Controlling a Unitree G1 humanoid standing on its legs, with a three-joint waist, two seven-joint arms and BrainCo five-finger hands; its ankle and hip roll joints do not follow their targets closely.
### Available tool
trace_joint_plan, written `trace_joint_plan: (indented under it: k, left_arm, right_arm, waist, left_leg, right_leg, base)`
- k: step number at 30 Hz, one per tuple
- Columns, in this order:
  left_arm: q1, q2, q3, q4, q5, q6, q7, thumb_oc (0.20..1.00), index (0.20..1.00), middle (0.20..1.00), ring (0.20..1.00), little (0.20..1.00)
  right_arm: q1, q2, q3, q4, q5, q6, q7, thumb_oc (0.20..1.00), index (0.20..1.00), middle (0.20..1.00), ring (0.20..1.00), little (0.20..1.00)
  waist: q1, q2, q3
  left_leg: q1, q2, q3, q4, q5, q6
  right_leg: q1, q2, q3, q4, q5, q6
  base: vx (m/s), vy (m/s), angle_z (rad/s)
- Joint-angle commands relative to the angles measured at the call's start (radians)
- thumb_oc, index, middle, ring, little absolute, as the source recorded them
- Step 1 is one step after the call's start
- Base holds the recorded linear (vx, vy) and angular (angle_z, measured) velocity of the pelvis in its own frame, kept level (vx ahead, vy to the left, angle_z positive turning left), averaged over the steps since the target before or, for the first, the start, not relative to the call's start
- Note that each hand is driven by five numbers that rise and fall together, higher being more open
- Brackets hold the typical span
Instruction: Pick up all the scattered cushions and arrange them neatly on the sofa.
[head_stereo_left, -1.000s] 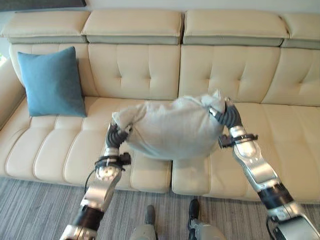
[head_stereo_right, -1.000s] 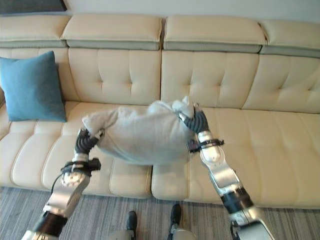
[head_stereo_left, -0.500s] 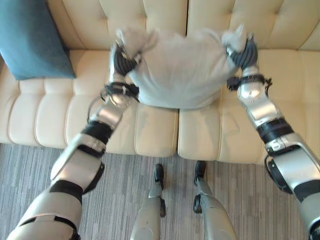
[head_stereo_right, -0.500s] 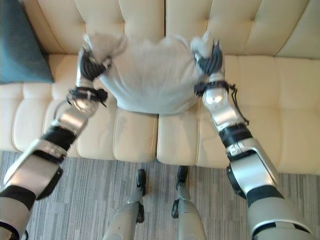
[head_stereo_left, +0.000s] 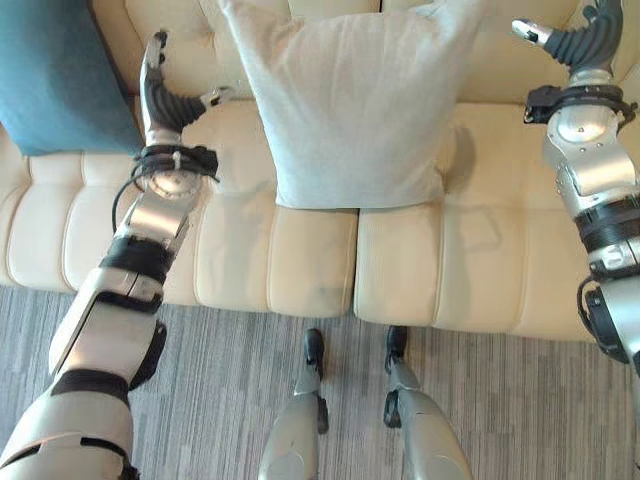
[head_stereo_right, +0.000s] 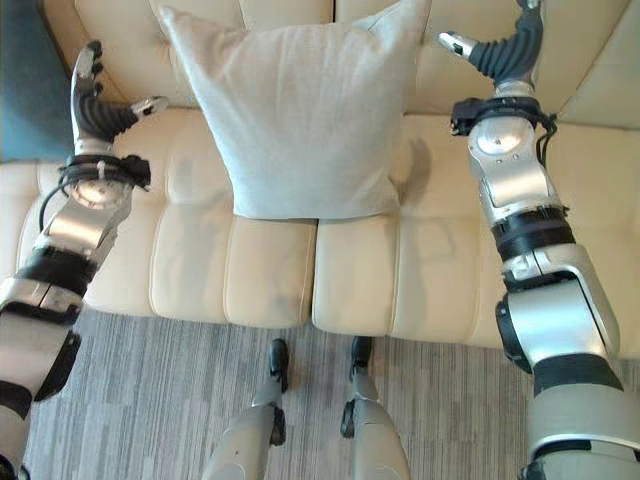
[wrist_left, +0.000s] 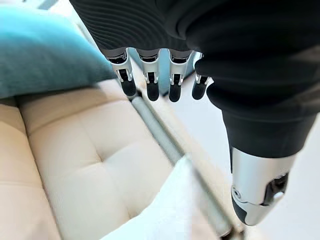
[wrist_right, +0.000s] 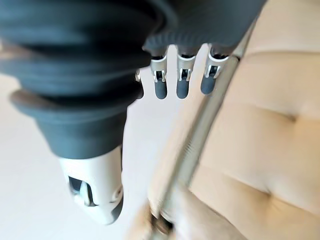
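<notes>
Left eye view, grey cushion (head_stereo_left: 352, 105) on sofa (head_stereo_left: 400, 260)

The grey cushion (head_stereo_left: 355, 100) between the two hands is matt woven cloth with a fine, slightly rough weave. The sofa (head_stereo_left: 240, 250) beneath it looks like smooth cream leather with a soft sheen, tufted and seamed. Just beyond the left hand (head_stereo_left: 160, 95), the teal cushion (head_stereo_left: 45, 80) is matt cloth. The floor (head_stereo_left: 220, 400) looks like grey striped carpet, matt and ribbed.
</notes>
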Motion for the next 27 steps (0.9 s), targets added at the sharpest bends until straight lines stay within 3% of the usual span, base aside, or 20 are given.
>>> trace_joint_plan:
  k: [1,3,5,7,9,11,16,23,24,25,26,27]
  left_arm:
    - [0.080,0.014,0.031,-0.040,-0.002,-0.067,-0.047,1.000,1.000,1.000,1.000,1.000]
    - [0.369,-0.073,0.130,-0.165,-0.050,-0.069,-0.145,1.000,1.000,1.000,1.000,1.000]
    - [0.452,-0.098,0.162,-0.202,-0.065,-0.065,-0.173,1.000,1.000,1.000,1.000,1.000]
    - [0.698,-0.187,0.269,-0.243,-0.089,-0.033,-0.249,1.000,1.000,1.000,1.000,1.000]
    - [0.759,-0.209,0.294,-0.250,-0.093,-0.025,-0.269,1.000,1.000,1.000,1.000,1.000]
    - [0.911,-0.269,0.335,-0.193,-0.045,0.016,-0.332,1.000,1.000,1.000,1.000,1.000]
    - [1.043,-0.335,0.333,-0.076,0.006,0.061,-0.414,1.000,1.000,1.000,1.000,1.000]
    - [1.051,-0.295,0.260,-0.051,0.093,0.072,-0.443,1.000,1.000,1.000,1.000,1.000]
    - [1.011,-0.261,0.251,-0.062,0.104,0.067,-0.426,1.000,1.000,1.000,1.000,1.000]
    - [1.011,-0.261,0.251,-0.062,0.104,0.067,-0.426,1.000,1.000,1.000,1.000,1.000]
    - [0.985,-0.240,0.250,-0.069,0.109,0.067,-0.405,1.000,1.000,1.000,1.000,1.000]
    - [0.978,-0.235,0.250,-0.075,0.108,0.066,-0.403,1.000,1.000,1.000,1.000,1.000]
  right_arm:
    - [0.153,0.010,-0.051,-0.059,0.004,-0.058,0.028,1.000,1.000,1.000,1.000,1.000]
    - [0.470,0.058,-0.161,-0.234,-0.025,-0.055,0.140,1.000,1.000,1.000,1.000,1.000]
    - [0.554,0.074,-0.186,-0.278,-0.039,-0.053,0.172,1.000,1.000,1.000,1.000,1.000]
    - [0.801,0.126,-0.267,-0.367,-0.038,-0.047,0.299,1.000,1.000,1.000,1.000,1.000]
    - [0.855,0.141,-0.283,-0.386,-0.049,-0.036,0.329,1.000,1.000,1.000,1.000,1.000]
    - [1.023,0.192,-0.295,-0.356,-0.071,-0.015,0.426,1.000,1.000,1.000,1.000,1.000]
    - [1.185,0.250,-0.275,-0.217,-0.172,0.021,0.500,1.000,1.000,1.000,1.000,1.000]
    - [1.203,0.286,-0.206,-0.120,-0.250,0.040,0.481,1.000,1.000,1.000,1.000,1.000]
    - [1.164,0.304,-0.183,-0.106,-0.246,0.036,0.464,1.000,1.000,1.000,1.000,1.000]
    - [1.164,0.305,-0.183,-0.106,-0.246,0.036,0.464,1.000,1.000,1.000,1.000,1.000]
    - [1.155,0.317,-0.170,-0.100,-0.238,0.031,0.451,1.000,1.000,1.000,1.000,1.000]
    - [1.154,0.320,-0.167,-0.099,-0.234,0.031,0.449,1.000,1.000,1.000,1.000,1.000]
  waist:
    - [0.014,-0.034,-0.086]
    - [0.004,-0.039,-0.106]
    - [0.002,-0.042,-0.119]
    - [-0.004,-0.049,-0.134]
    - [-0.005,-0.052,-0.144]
    - [-0.011,-0.067,-0.157]
    - [-0.024,-0.085,-0.186]
    - [-0.046,-0.105,-0.174]
    - [-0.047,-0.112,-0.141]
    - [-0.046,-0.112,-0.141]
    - [-0.035,-0.107,-0.115]
    - [-0.029,-0.103,-0.115]
  left_leg:
    - [0.023,-0.062,0.003,-0.008,-0.094,-0.020]
    - [0.079,-0.063,0.012,-0.008,-0.120,-0.015]
    - [0.086,-0.064,0.013,-0.008,-0.122,-0.012]
    - [0.135,-0.064,0.018,-0.008,-0.142,-0.007]
    - [0.145,-0.064,0.020,-0.008,-0.144,-0.004]
    - [0.197,-0.064,0.035,-0.008,-0.158,0.001]
    - [0.256,-0.065,0.064,0.004,-0.181,0.014]
    - [0.269,-0.067,0.109,-0.006,-0.180,0.033]
    - [0.248,-0.054,0.121,-0.005,-0.167,0.039]
    - [0.248,-0.054,0.121,-0.005,-0.167,0.039]
    - [0.225,-0.029,0.127,0.012,-0.144,0.042]
    - [0.204,-0.020,0.125,0.025,-0.135,0.044]
  right_leg:
    - [-0.008,-0.017,0.064,0.105,-0.198,0.106]
    - [0.052,-0.017,0.058,0.095,-0.211,0.104]
    - [0.062,-0.017,0.057,0.087,-0.207,0.104]
    - [0.117,-0.018,0.047,0.072,-0.216,0.106]
    - [0.129,-0.019,0.045,0.065,-0.214,0.107]
    - [0.182,-0.018,0.050,0.054,-0.214,0.113]
    - [0.224,-0.023,0.065,0.055,-0.205,0.126]
    - [0.186,-0.023,0.111,0.080,-0.155,0.156]
    - [0.126,-0.019,0.119,0.165,-0.160,0.172]
    - [0.125,-0.019,0.120,0.165,-0.161,0.172]
    - [0.123,-0.019,0.104,0.288,-0.225,0.165]
    - [0.129,-0.024,0.094,0.345,-0.252,0.151]
  base:
    - [0.08,0.013,0.13]
    - [0.13,0.024,0.14]
    - [0.09,0.014,0.02]
    - [0.10,0.020,-0.13]
    - [0.03,0.023,-0.10]
    - [0.01,0.056,-0.04]
    - [-0.02,0.066,-0.21]
    - [-0.21,0.099,-0.31]
    - [-0.28,0.005,-0.47]
    - [-0.54,0.005,-0.51]
    - [-0.37,-0.011,-0.44]
    - [-0.47,-0.031,-0.47]
